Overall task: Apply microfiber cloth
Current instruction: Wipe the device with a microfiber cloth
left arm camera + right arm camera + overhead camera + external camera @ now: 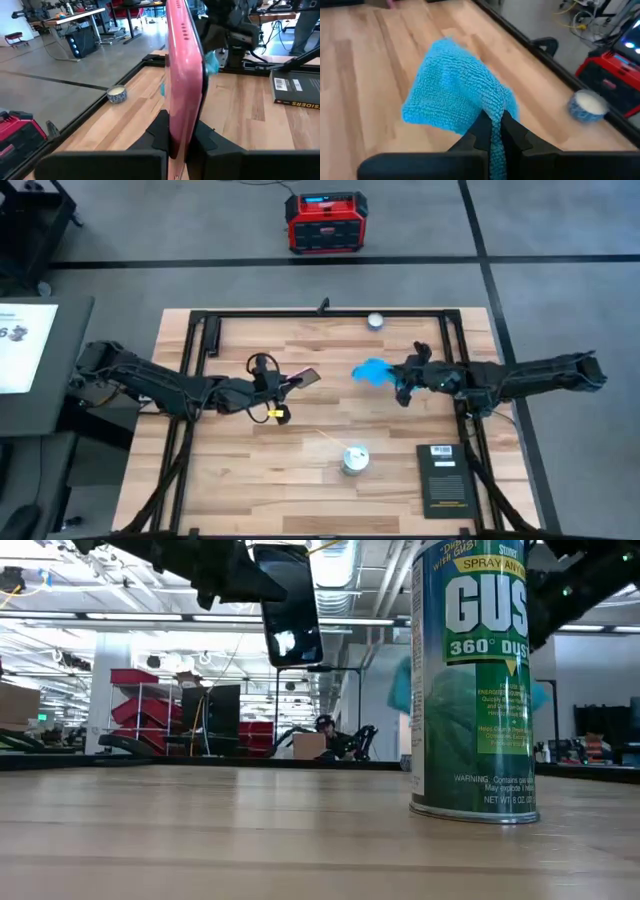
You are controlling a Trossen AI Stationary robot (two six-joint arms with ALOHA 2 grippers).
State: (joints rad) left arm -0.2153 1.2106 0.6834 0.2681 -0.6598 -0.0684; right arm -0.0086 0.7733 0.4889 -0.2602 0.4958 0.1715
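With the left jaws (290,383) clamping the phone (306,377) and the right jaws (397,379) pinching the cloth (370,371), bring the hanging cloth flat against the screen facing the right jaws.

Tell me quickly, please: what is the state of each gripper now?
Left gripper: closed on the pink-backed phone, held above the table.
Right gripper: closed on the microfiber cloth, lifted off the table.

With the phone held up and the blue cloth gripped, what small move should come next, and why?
Probably the right hand should carry the microfiber cloth a little toward the phone. The left hand holds the phone lifted off the table, and the cloth hangs pinched in the right hand, but the high view shows a gap between cloth and phone, so no wiping can begin yet.
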